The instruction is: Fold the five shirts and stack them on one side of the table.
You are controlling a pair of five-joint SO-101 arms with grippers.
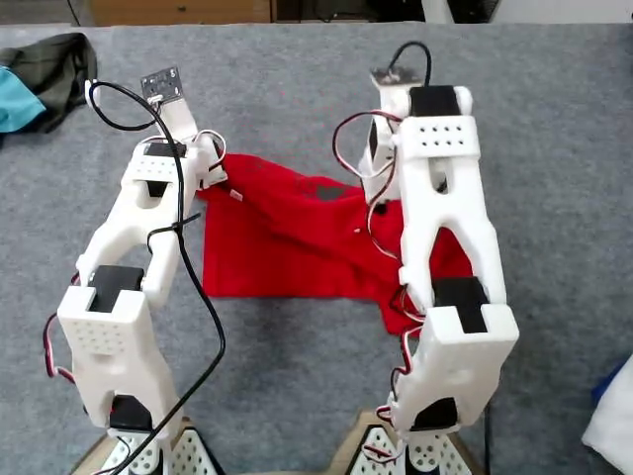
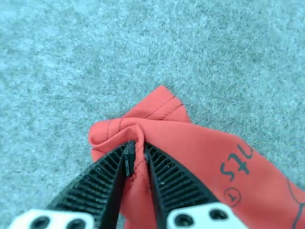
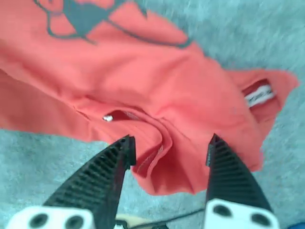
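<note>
A red shirt (image 1: 297,247) with a dark print lies rumpled on the grey table (image 1: 554,148), between the two arms. My left gripper (image 1: 213,173) is at the shirt's far left corner. In the left wrist view the left gripper (image 2: 136,145) is shut on a bunched fold of the red shirt (image 2: 200,148). My right gripper (image 1: 378,195) hangs over the shirt's far right part. In the right wrist view the right gripper (image 3: 171,143) is open, its fingers on either side of a raised crease of the red shirt (image 3: 143,81), near the collar tag (image 3: 259,95).
A dark and teal heap of clothes (image 1: 40,79) lies at the far left corner of the table. White and blue cloth (image 1: 613,406) shows at the near right edge. Bare grey table lies beyond the shirt and to its right.
</note>
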